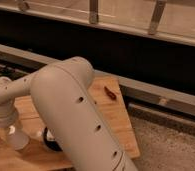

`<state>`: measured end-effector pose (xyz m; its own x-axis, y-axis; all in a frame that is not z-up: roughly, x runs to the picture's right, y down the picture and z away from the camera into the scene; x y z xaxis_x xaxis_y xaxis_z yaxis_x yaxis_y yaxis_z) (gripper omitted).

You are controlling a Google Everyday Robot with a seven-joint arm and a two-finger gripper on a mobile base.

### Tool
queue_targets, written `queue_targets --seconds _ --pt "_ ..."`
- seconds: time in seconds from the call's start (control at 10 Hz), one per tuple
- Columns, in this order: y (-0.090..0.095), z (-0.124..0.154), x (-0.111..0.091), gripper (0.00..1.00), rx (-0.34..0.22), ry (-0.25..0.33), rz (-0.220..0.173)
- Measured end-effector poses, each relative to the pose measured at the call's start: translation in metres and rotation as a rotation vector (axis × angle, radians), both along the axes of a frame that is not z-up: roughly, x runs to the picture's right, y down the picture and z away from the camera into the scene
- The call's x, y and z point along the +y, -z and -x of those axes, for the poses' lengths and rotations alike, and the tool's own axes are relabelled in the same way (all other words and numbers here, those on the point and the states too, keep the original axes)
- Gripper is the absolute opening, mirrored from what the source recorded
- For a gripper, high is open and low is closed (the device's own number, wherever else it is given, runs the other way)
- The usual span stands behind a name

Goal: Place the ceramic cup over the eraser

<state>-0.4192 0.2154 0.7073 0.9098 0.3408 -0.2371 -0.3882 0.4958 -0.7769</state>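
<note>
My arm fills the foreground and hides much of the wooden board (pixel 118 115). My gripper (pixel 12 131) hangs from the wrist at the lower left, just above the board. A pale cream cylindrical thing (pixel 17 140), likely the ceramic cup, sits right under the gripper, low over the board. Whether it is held I cannot tell. A small dark red oblong thing (pixel 110 92) lies on the board's far right part; it may be the eraser. The cup is well to its left.
A round black dish (pixel 51 144) shows partly behind my arm, next to the cup. The board rests on a speckled grey counter (pixel 166 145). A dark rail and a glass barrier with metal posts (pixel 94 11) run along the back.
</note>
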Motion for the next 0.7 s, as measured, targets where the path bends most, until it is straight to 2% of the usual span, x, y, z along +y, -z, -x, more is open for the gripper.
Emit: queue_targets --seconds 0.1,0.3,0.4,0.5,0.7 --pt "0.001 0.000 0.000 0.24 -0.002 0.003 -0.001" --pt "0.002 0.001 -0.001 0.06 -0.012 0.017 -0.005" --pt "0.006 0.002 -0.006 0.01 -0.028 0.034 -0.013" --pt "0.013 0.003 -0.016 0.00 -0.033 0.039 -0.020" --pt "0.019 -0.005 -0.047 0.00 -0.026 0.044 -0.035"
